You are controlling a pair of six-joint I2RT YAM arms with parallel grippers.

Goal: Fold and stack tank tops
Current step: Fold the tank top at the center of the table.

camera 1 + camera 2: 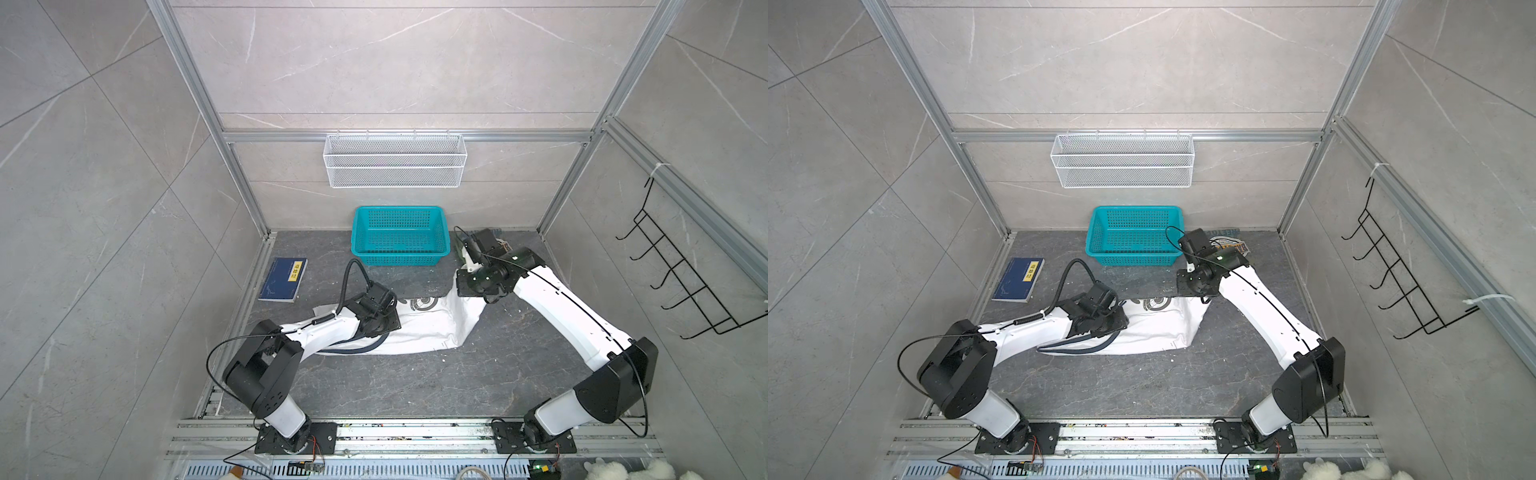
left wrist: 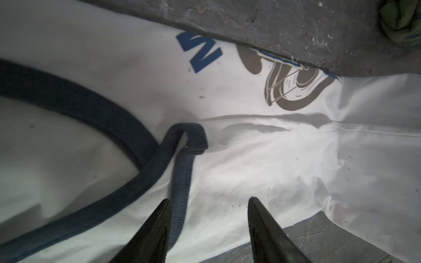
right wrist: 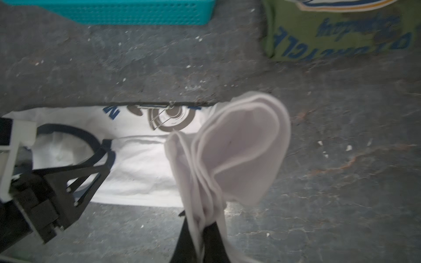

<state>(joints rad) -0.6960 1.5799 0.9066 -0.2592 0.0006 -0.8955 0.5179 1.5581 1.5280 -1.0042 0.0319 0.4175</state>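
Note:
The white tank top [image 1: 424,328] [image 1: 1154,328] lies folded lengthwise across the middle of the table, with its navy trim [image 2: 68,100] to the left. My left gripper [image 2: 208,200] [image 3: 106,150] stands open just over its strap end, one finger [image 2: 157,227] beside a navy strap [image 2: 182,182]. My right gripper [image 3: 200,223] [image 1: 465,286] is shut on the white tank top's right end, which hangs bunched and lifted [image 3: 239,148]. The olive green tank top [image 1: 1227,245] [image 3: 337,34] lies folded at the back right, beside the basket.
A teal plastic basket [image 1: 361,249] [image 1: 1096,249] stands at the back middle. A blue book [image 1: 282,279] lies at the left edge. On the back wall hangs a white wire basket [image 1: 395,166], and a black hook rack [image 1: 681,282] is on the right wall.

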